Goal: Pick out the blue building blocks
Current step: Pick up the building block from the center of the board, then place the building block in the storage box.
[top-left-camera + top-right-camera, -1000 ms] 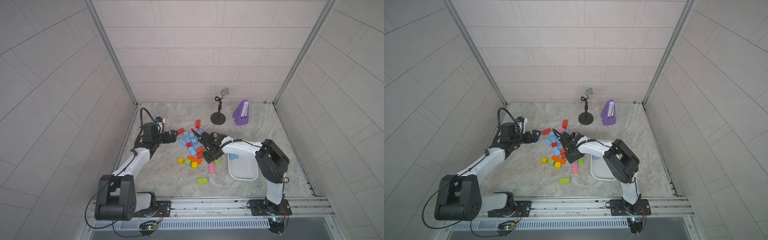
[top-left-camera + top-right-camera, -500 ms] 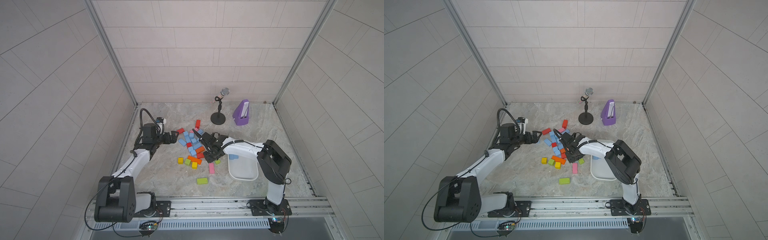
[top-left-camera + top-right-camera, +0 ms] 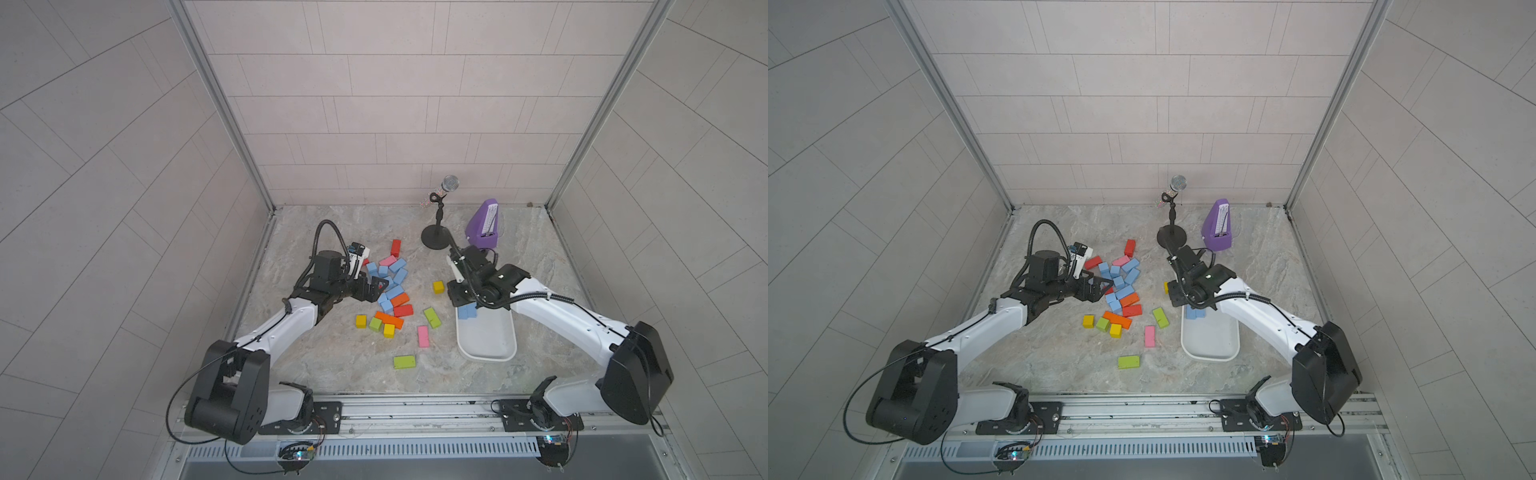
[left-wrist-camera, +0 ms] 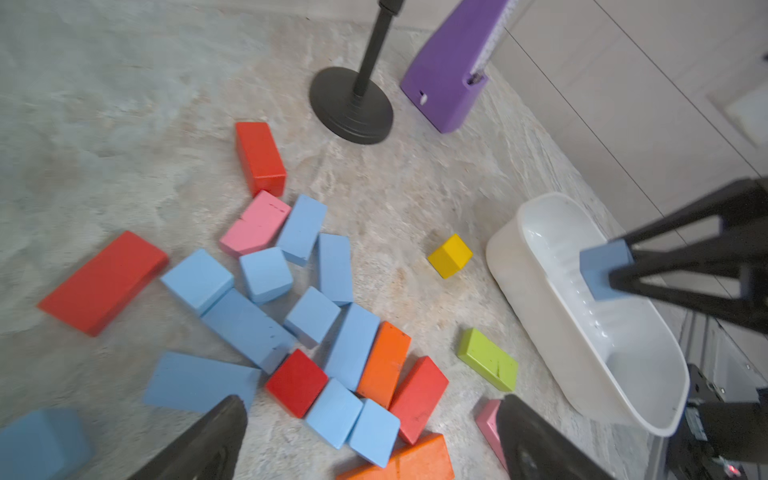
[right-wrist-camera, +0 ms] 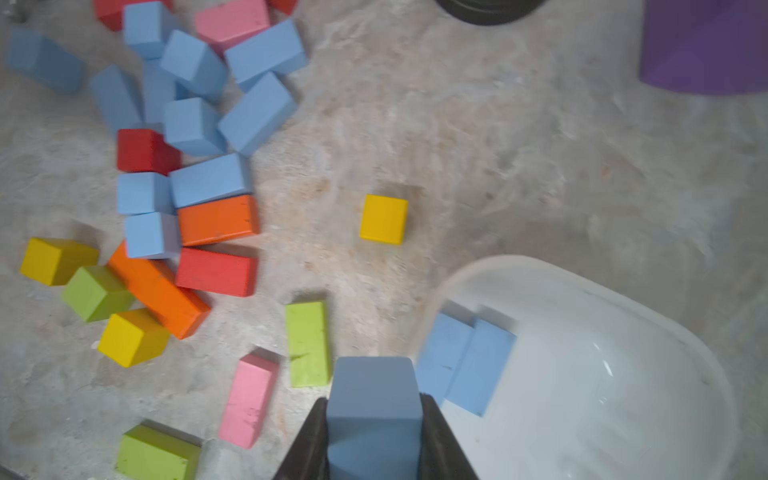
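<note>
Showing one moment of the sort. Right wrist view: the right gripper is clamped on one blue block, poised at the rim of the white tray that faces the loose cluster, not over the tray's middle. Released there, the block would probably strike the rim and tumble onto the surface. Two blue blocks lie touching inside the tray.

Left wrist view: the left gripper, jaws spread wide and empty, hangs over the cluster beside the tray. Blue pieces there press against red blocks and orange blocks, so a closing grip may well drag a wrong colour along. Eleven blue pieces lie there.

Top views: outside the tray lie four red, two orange, three yellow blocks, three green blocks and two pink blocks. Beyond the tray stand one microphone stand and one purple metronome.
</note>
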You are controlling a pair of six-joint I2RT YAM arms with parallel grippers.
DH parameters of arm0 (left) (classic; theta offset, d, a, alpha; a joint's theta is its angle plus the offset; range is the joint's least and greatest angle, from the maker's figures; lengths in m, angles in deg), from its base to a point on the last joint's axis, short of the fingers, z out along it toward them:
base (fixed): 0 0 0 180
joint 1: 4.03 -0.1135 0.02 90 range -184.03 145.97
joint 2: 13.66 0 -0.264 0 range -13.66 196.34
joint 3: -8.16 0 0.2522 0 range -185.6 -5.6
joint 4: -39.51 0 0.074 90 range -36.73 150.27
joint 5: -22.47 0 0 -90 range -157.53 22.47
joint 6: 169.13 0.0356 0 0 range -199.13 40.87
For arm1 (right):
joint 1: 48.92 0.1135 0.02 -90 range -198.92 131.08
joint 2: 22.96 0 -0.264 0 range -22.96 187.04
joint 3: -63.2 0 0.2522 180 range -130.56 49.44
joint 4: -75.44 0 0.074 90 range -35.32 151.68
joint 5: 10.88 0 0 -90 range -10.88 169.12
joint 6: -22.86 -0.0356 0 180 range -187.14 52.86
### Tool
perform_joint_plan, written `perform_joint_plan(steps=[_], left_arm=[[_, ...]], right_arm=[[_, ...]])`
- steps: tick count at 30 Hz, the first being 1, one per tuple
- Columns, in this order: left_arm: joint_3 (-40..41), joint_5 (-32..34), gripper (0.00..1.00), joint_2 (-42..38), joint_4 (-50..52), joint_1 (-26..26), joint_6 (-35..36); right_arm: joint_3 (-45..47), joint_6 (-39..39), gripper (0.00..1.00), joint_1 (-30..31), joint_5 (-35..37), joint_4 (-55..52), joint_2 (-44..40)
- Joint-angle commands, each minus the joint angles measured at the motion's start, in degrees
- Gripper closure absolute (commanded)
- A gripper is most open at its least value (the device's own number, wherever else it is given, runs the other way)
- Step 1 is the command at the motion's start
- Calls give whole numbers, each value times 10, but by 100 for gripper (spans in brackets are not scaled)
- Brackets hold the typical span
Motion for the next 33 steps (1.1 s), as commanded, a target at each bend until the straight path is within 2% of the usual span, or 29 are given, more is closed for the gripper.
perform_joint_plan(steps=[1,3,8,14,23,25,29,33], left_arm=[[-14,-1,1,9,14,14,32],[-14,4,1,12,17,14,31],[-17,12,1,5,24,14,37],[-16,22,1,-5,27,14,41],[-11,21,1,4,15,14,33],[-12,24,1,3,15,14,33],[-11,26,1,2,15,14,36],[-12,27,1,3,16,14,36]], right_arm=[[53,11,73,-69,-6,-17,-36],[71,19,73,-116,-24,-12,-38],[80,42,73,-172,-47,16,8],[55,50,73,-178,-51,34,80],[32,48,71,-178,-62,57,120],[26,49,67,-178,-63,55,128],[23,48,50,-178,-69,53,134],[27,45,47,-178,-76,53,132]])
